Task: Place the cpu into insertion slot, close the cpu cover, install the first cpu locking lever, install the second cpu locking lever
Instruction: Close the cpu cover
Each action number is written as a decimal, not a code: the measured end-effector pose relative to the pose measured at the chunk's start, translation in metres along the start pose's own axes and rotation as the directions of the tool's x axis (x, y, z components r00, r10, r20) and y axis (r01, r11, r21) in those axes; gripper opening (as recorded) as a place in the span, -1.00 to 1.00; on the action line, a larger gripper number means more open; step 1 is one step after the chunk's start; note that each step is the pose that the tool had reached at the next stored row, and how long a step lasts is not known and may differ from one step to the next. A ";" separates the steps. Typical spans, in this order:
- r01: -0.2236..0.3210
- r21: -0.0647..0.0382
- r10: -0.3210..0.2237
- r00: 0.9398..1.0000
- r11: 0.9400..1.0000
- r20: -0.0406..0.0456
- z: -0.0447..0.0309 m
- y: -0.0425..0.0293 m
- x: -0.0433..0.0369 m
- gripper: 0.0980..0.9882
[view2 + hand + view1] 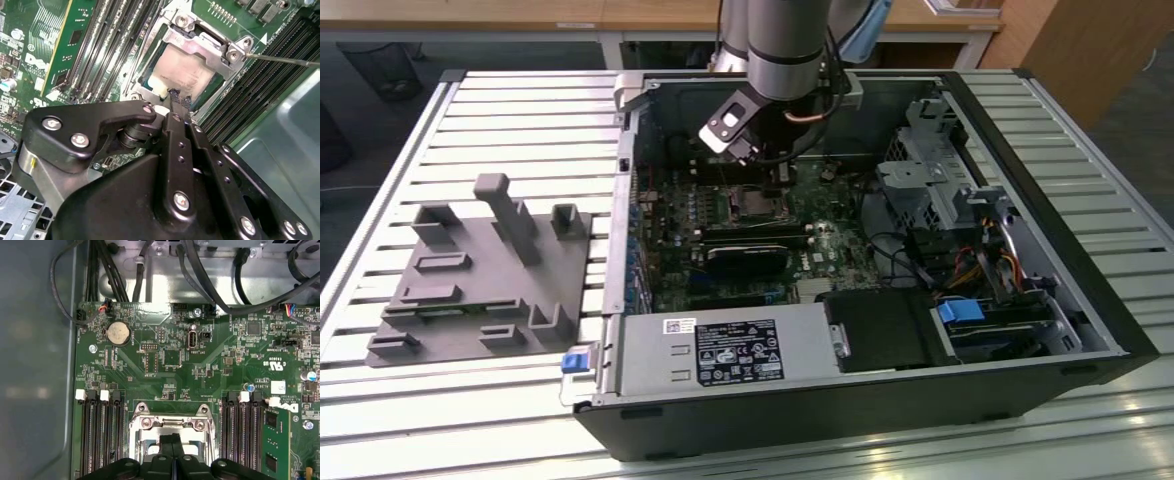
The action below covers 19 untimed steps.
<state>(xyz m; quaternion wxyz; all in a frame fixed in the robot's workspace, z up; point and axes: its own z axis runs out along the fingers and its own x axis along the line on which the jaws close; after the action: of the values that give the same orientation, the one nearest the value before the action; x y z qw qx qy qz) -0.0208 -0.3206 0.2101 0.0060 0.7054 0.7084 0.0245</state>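
The cpu [187,70], a small flat square chip with a pale silver-grey top, lies flat in the insertion slot [750,207], the square black socket with a grey metal rim. The socket is set in the green circuit board [165,365], inside the open black computer case [854,425]. Around the chip sits the cpu cover [197,37], a thin grey metal frame plate with a square window. It appears to be down over the chip's edges, though I cannot tell whether it lies fully flat. The black gripper [175,96] hangs right over the socket with its two fingers pressed together and nothing visible between them. Its tips are at the chip's edge, touching it or just above. A thin steel wire lever [282,61] juts away from one corner of the frame, across the long black memory slots [250,95], so I judge that it is not latched. The step in hand looks like settling the chip and cover. It calls for a light, straight-down press, with no sideways drag that could shift the chip in the socket or tilt the frame. The tips should also keep clear of the lever wire and the memory slots on either side. A grey plastic fixture [480,280] sits on the slatted metal table [454,420] at the exterior view's left, well apart from the case.
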 end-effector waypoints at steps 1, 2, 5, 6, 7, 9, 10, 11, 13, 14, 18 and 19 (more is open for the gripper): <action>0.000 0.000 0.000 1.000 1.000 0.000 0.0006 -0.0006 0.0000 -0.98; 0.000 0.000 0.000 1.000 1.000 0.000 0.0011 -0.0012 -0.0001 -0.98; 0.000 0.000 0.000 1.000 1.000 0.000 0.0018 -0.0049 -0.0001 -0.98; 0.000 0.000 0.000 1.000 1.000 0.000 0.0018 -0.0067 -0.0001 -0.98; 0.000 0.000 0.000 1.000 1.000 0.000 0.0018 -0.0084 -0.0001 -0.98; 0.000 0.000 0.000 1.000 1.000 0.000 0.0016 -0.0123 -0.0001 -0.98; 0.000 0.000 0.000 1.000 1.000 0.000 0.0016 -0.0140 -0.0001 -0.98; 0.000 0.000 0.000 1.000 1.000 0.000 0.0015 -0.0153 0.0000 -0.98; 0.000 0.000 0.000 1.000 1.000 -0.002 0.0012 -0.0172 -0.0001 -0.98; 0.000 0.000 0.000 1.000 1.000 -0.002 0.0011 -0.0177 0.0000 -0.98; 0.000 0.000 0.000 1.000 1.000 -0.004 0.0003 -0.0192 0.0000 -0.98; 0.000 0.000 0.000 1.000 1.000 -0.004 0.0001 -0.0199 0.0000 -0.98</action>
<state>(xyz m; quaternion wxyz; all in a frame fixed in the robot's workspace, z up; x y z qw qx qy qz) -0.0407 -0.3207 0.2091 0.0044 0.7054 0.7083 0.0260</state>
